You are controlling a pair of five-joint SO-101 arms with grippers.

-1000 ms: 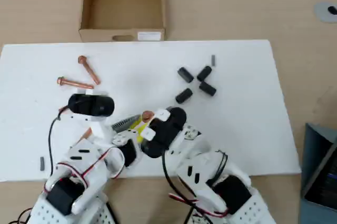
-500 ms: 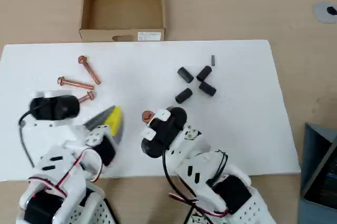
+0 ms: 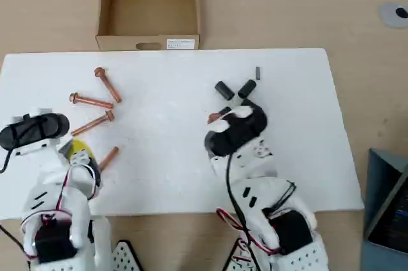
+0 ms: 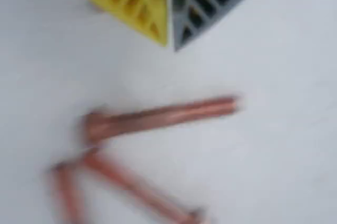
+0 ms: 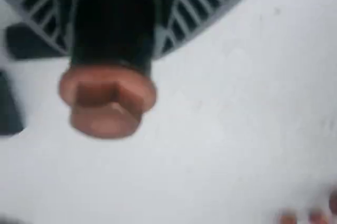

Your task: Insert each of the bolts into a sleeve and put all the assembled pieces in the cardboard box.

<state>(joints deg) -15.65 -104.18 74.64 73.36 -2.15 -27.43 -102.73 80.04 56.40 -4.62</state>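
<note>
My right gripper is shut on a black sleeve with a copper bolt in it; the bolt's head sticks out. In the high view that bolt head pokes out beside the right gripper, just in front of two loose black sleeves. My left gripper is shut with nothing in it, above a loose copper bolt. It sits at the mat's front left. Several bolts lie beside it. The cardboard box stands open at the back.
The white mat lies on the table. A small grey pin lies behind the sleeves. A grey bin stands off the mat at the right edge. A bolt lies close to the left arm.
The two grippers were together at the mat's front middle. The left arm has pulled away to the left, shut and empty. The right arm has carried the bolt back and right towards the sleeves.
</note>
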